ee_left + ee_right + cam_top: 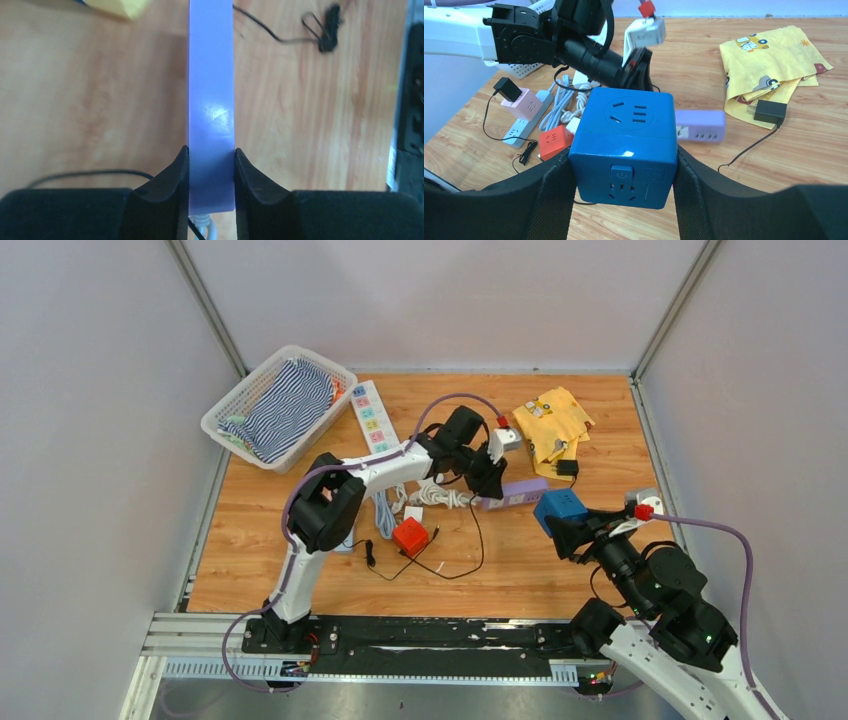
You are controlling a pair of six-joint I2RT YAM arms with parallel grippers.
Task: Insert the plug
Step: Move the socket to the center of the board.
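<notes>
A purple power strip (pixel 520 491) is held above the wooden table, and my left gripper (pixel 490 477) is shut on its cord end. In the left wrist view both black fingers (pixel 177 172) press the sides of the purple power strip (pixel 210 90), with its white cord running out below. My right gripper (pixel 566 527) is shut on a blue socket cube (pixel 559 507), held well above the table at the right. The blue socket cube (pixel 626 135) fills the right gripper (pixel 623 167), its socket faces towards the camera and upward. A black plug adapter (pixel 769 111) with a thin cord rests by the yellow cloth.
A white basket (pixel 232 400) with striped cloth stands back left, next to a white strip with coloured sockets (pixel 370 415). A red cube (pixel 410 537), a white cable coil (pixel 440 497), a pink cube (pixel 521 102) and a yellow cloth (pixel 553 420) lie about.
</notes>
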